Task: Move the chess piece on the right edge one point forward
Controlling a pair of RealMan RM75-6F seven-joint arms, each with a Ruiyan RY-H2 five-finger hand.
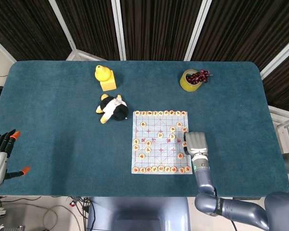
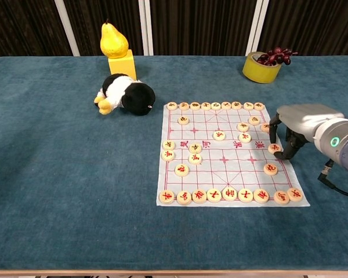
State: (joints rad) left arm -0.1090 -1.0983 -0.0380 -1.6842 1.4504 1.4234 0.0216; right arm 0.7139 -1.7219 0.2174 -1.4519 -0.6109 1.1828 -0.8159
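The chess piece (image 2: 274, 148) sits on the right edge of the board (image 2: 220, 174), about halfway up. On the far left, the left hand (image 1: 1, 155) rests open and empty, fingers apart. The right hand (image 2: 291, 133) arches over the piece, fingertips (image 2: 272, 138) flanking it; whether they grip it is unclear.

Robot lab: teal felt table (image 1: 58, 120), dark slatted wall panels (image 1: 159, 26), staged props, floor cables (image 1: 62, 204).
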